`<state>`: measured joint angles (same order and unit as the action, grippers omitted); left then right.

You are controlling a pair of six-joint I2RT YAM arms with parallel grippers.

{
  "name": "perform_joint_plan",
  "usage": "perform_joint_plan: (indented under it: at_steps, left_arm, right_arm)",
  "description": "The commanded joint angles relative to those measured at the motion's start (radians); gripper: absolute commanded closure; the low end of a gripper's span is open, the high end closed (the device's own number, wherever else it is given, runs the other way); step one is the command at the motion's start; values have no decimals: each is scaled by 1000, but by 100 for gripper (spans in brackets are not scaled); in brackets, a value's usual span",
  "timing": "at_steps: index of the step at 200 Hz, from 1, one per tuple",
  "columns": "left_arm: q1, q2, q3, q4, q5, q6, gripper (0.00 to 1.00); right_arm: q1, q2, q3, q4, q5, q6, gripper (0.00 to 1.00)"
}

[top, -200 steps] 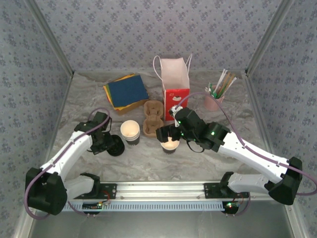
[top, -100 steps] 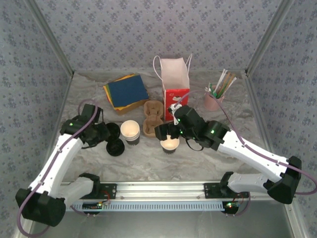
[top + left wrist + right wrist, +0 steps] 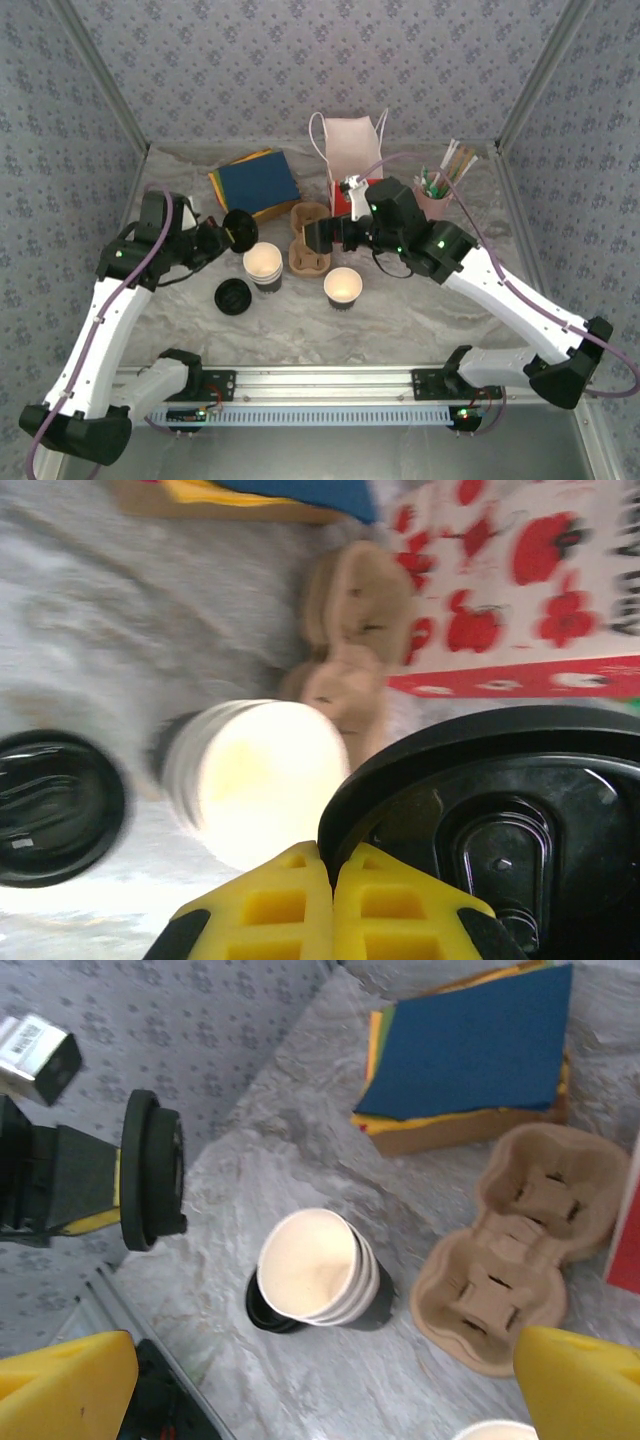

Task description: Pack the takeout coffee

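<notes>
Left jaws: clenched on the rim of the lid (image 3: 240,230), which we hold edge-on in the air over the left half of the worktop (image 3: 400,325).
Right jaws: released and spread wide, holding nothing, hanging over the carrier (image 3: 308,238).
Cup: the cup (image 3: 342,287) stands upright and lidless at mid-worktop, nearer the near edge. It is right of the stack (image 3: 263,265) and apart from both jaws.
Risk, thin grip: we pinch only the lid's edge. We judge it could swivel or slip free when we tip it flat.
Risk, wrong target: the stack sits between the lid and the cup. A short reach could cap the stack instead.
Risk, tipping: nothing steadies the cup. If we press the lid on off-centre, the cup could skid or fall over. We cannot tell whether it holds liquid, so a spill is possible.
Risk, half seal: a lid pushed down on one side only could pop off later in the bag (image 3: 355,165).
Risk, clash: the right jaws hang close to the lid's likely path, so the arms could meet above the cup.
Risk, spare lid: the spare lid (image 3: 231,297) lies flat by the stack toward the near-left corner. A low sweep could knock it or the stack.
</notes>
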<state>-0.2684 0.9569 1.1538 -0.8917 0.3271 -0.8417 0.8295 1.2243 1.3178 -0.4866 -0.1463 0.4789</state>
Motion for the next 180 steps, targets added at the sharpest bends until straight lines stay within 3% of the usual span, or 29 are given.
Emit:
perform_joint_plan:
  at_steps: [1,68,110,136,180]
  left_arm:
    - [4,-6,-16,235,200,-126,100]
    - [-90,40,-125,645,329,-385,100]
    - [-170,113,-161,914,357,-513,100]
    - [-220,168,-134,990,376,-527,100]
    - [-229,202,-117,1041,390,-547,100]
  right_arm:
    - [-23,16,39,72,-110,20,1]
    - [-136,44,-9,387,-358,288,2]
    - [-175,47,-44,534,-416,427,1]
    - [-191,39,-87,623,-445,519,2]
    - [-238,-10,-201,725,-442,628,3]
